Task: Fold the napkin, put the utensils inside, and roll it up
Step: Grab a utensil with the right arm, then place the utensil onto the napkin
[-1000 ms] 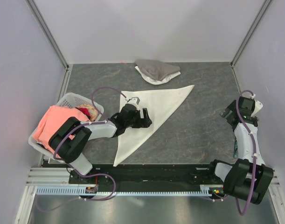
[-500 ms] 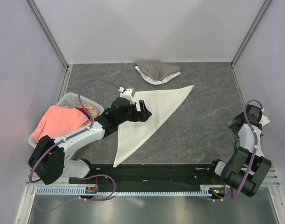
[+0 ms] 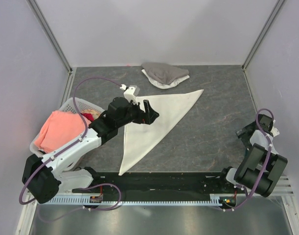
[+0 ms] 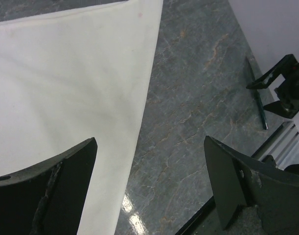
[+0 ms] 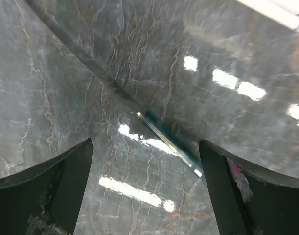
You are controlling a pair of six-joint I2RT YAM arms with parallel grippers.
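The left gripper (image 3: pixel 150 111) has its jaws spread wide with nothing between them, hanging well above the napkin (image 3: pixel 171 110) near its upper-left corner. Over at the right edge of the overhead view, the right gripper (image 5: pixel 144 149) is likewise released, jaws apart and empty, held low over the grey marbled surface (image 3: pixel 213 122). In the gap below those jaws lies a slim dark utensil (image 5: pixel 169 142), flat on the surface. Its long axis runs diagonally from upper left to lower right of the right wrist view. I cannot tell whether a second piece lies alongside it.

The napkin is folded into a triangle and lies flat in the middle of the overhead view. Its long edge slants from a tip pointing to the upper right down to a narrow tip pointing at the bottom edge, with the square corner at the upper left. Utensil and napkin are well apart.

At the left, a white basket (image 3: pixel 73 104) holds a salmon-pink cloth (image 3: pixel 58 129) that drapes over its rim, with something red (image 3: pixel 88 116) tucked beside it. A grey-and-white cloth heap (image 3: pixel 164 74) sits at the top centre
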